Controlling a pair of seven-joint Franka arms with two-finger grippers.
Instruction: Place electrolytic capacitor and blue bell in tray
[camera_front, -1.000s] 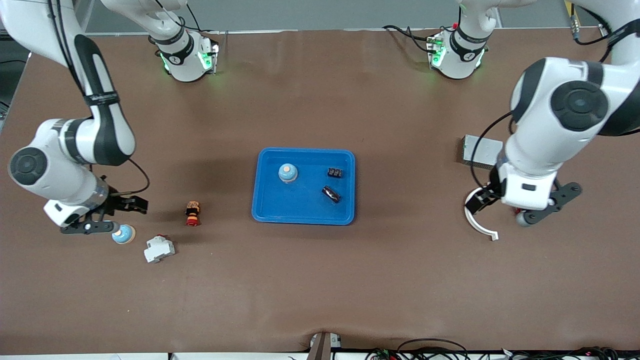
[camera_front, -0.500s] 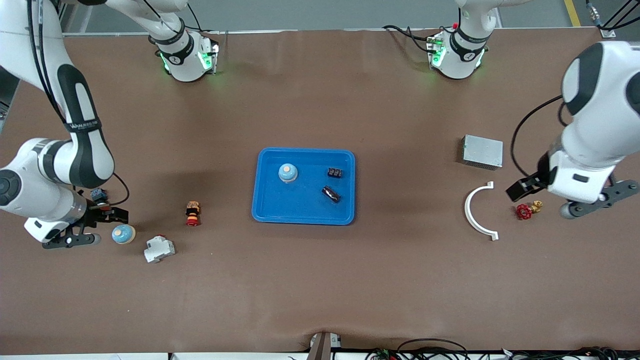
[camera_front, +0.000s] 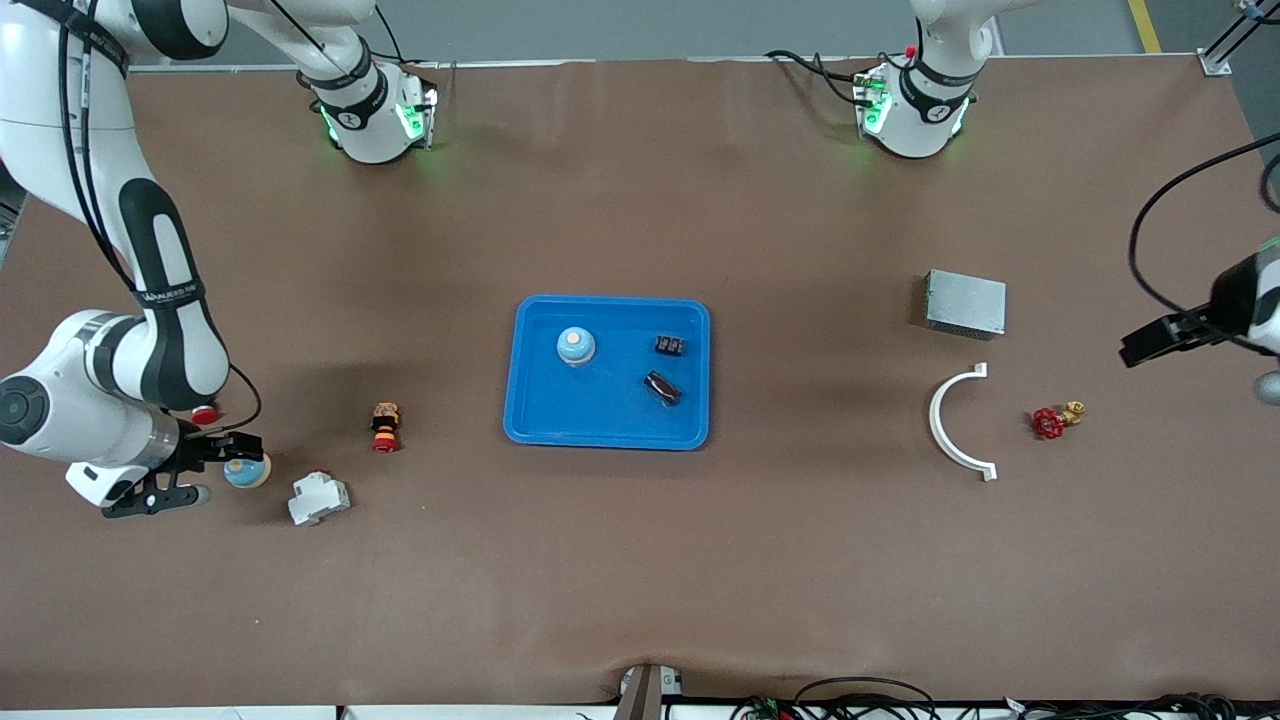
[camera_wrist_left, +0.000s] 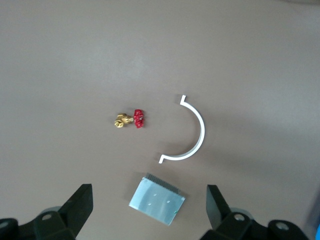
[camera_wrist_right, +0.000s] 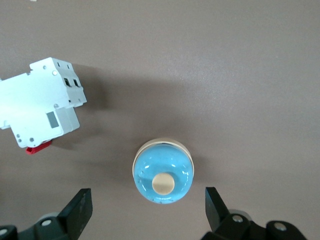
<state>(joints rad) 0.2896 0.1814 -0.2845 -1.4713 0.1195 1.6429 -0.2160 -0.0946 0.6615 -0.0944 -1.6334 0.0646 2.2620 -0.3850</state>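
The right gripper (camera_front: 190, 470) hangs with its fingers spread wide and empty, low over the table at the right arm's end. In the right wrist view a blue bell (camera_wrist_right: 162, 177) sits on the table between the two fingers (camera_wrist_right: 77, 212), touching neither. In the front view that bell (camera_front: 245, 470) lies at about 3 o'clock from the gripper, with a white circuit breaker (camera_front: 319, 498) just past it at 4 o'clock and a small red-based button switch (camera_front: 385, 426) farther on at 2 o'clock.

The left gripper (camera_wrist_left: 150, 212) is also wide open and holds nothing; it is up over the left arm's end of the table, above a grey metal box (camera_wrist_left: 156, 199), a white curved bracket (camera_wrist_left: 187, 132) and a red valve wheel (camera_wrist_left: 138, 119).

The blue tray (camera_front: 530, 420) lies mid-table. Inside it are a second blue bell (camera_front: 575, 346) at its 10 o'clock, the dark capacitor (camera_front: 662, 388) at 4 o'clock, and a small black block (camera_front: 670, 346) at 2 o'clock.
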